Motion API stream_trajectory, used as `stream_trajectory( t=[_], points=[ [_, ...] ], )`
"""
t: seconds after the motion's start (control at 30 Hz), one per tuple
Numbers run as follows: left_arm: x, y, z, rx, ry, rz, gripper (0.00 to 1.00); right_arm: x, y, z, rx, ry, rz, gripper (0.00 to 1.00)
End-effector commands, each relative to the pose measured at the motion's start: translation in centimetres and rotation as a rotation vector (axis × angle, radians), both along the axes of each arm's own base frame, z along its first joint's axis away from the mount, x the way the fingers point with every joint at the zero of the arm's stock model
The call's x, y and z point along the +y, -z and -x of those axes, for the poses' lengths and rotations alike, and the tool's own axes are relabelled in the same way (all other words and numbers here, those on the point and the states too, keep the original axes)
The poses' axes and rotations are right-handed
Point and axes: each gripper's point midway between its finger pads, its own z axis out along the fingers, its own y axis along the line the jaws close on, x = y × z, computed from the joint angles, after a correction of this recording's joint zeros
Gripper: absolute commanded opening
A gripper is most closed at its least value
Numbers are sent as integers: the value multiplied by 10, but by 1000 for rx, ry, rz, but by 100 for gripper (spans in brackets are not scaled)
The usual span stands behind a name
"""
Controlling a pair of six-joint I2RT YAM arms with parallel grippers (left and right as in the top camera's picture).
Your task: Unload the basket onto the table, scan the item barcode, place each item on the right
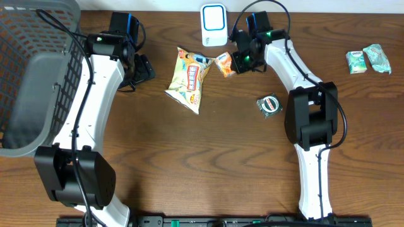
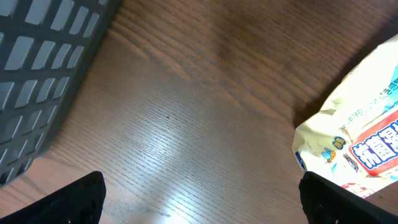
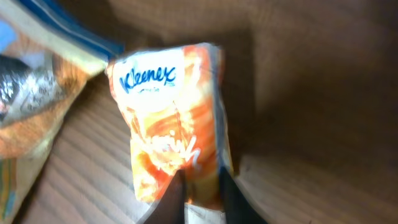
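Since the right end effector (image 3: 202,200) is pinched almost shut on the lower edge of the orange Kleenex pack (image 3: 168,124), I judge the pick-up step to be in hand and the scan itself not yet done; from the wrist camera the two fingers meet on the wrapper's bottom seam, a thin hold, and I cannot tell whether the pack is off the bench (image 1: 189,164); it sits just beside the yellow snack bag (image 1: 189,79), between that bag and my right wrist; the left end effector (image 2: 202,202) hangs wide open with nothing in it, over bare wood between the grey basket (image 2: 37,62) and the snack bag; further back, near the bench's far edge, stands what I take to be the white scanner (image 1: 214,25), close behind the pack; the next move, as I read it, calls for bringing the pack toward the front, away from the scanner, without the pack slipping.
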Motion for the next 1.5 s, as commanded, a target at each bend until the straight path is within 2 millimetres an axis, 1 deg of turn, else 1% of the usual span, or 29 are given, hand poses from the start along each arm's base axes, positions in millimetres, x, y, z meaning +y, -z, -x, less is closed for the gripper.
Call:
stream_trajectory(
  t=[0.0, 0.07, 0.1, 0.13, 0.17, 0.27, 0.3, 0.37, 0.4, 0.43, 0.5, 0.57, 0.6, 0.63, 0.7, 0.77, 0.83, 0.87, 0.9, 1.0, 1.1, 1.13, 1.2, 1.23, 1.27, 1.33, 1.37, 1.47],
  points=[
    [3, -3, 0, -3, 10, -16, 98, 1, 1, 23, 79, -31, 22, 1],
    [3, -3, 0, -3, 10, -16, 98, -4, 0, 41, 152, -29, 40, 1],
    [3, -3, 0, -3, 10, -16, 98, -7, -4, 54, 201, -29, 52, 1],
    [3, -3, 0, -3, 10, -16, 98, -12, -11, 72, 268, -29, 68, 2],
    [3, -3, 0, -3, 10, -16, 98, -13, -15, 82, 305, -26, 77, 1],
    [3, -3, 0, -3, 10, -16, 98, -16, -32, 104, 364, -31, 94, 1],
    [3, -3, 0, -3, 10, -16, 98, -16, -40, 107, 360, -34, 102, 4],
    [3, -3, 0, -3, 10, -16, 98, -17, -49, 102, 316, -35, 112, 17],
    [3, -3, 0, -3, 10, -16, 98, -18, -51, 93, 272, -31, 123, 27],
    [3, -3, 0, -3, 10, -16, 98, -18, -51, 89, 254, -29, 124, 34],
    [3, -3, 0, -3, 10, -16, 98, -18, -51, 82, 229, -26, 116, 52],
    [3, -3, 0, -3, 10, -16, 98, -17, -50, 80, 221, -25, 114, 57],
    [3, -3, 0, -3, 10, -16, 98, -17, -50, 80, 221, -26, 114, 57],
    [3, -3, 0, -3, 10, -16, 98, -16, -49, 81, 226, -29, 115, 54],
    [3, -3, 0, -3, 10, -16, 98, -14, -46, 85, 235, -34, 119, 54],
    [3, -3, 0, -3, 10, -16, 98, -11, -34, 92, 256, -46, 126, 55],
    [3, -3, 0, -3, 10, -16, 98, -10, -25, 95, 264, -51, 129, 50],
    [3, -3, 0, -3, 10, -16, 98, -10, -17, 97, 266, -52, 130, 45],
    [3, -3, 0, -3, 10, -16, 98, -10, -13, 97, 263, -52, 129, 45],
    [3, -3, 0, -3, 10, -16, 98, -9, 2, 98, 269, -24, 118, 45],
    [3, -3, 0, -3, 10, -16, 98, -2, 15, 103, 279, -32, 72, 47],
    [3, -3, 0, -3, 10, -16, 98, -3, 19, 105, 283, -32, 71, 45],
    [3, -3, 0, -3, 10, -16, 98, -6, 24, 110, 296, -31, 84, 32],
    [3, -3, 0, -3, 10, -16, 97, -6, 24, 110, 302, -27, 81, 29],
    [3, -3, 0, -3, 10, -16, 98, -5, 22, 111, 310, -22, 68, 22],
    [3, -3, 0, -3, 10, -16, 98, 0, 17, 112, 320, -25, 30, 4],
    [3, -3, 0, -3, 10, -16, 98, 2, 14, 112, 328, -25, 12, 1],
    [3, -3, 0, -3, 10, -16, 98, 3, -11, 108, 353, -11, -46, 1]
  ],
)
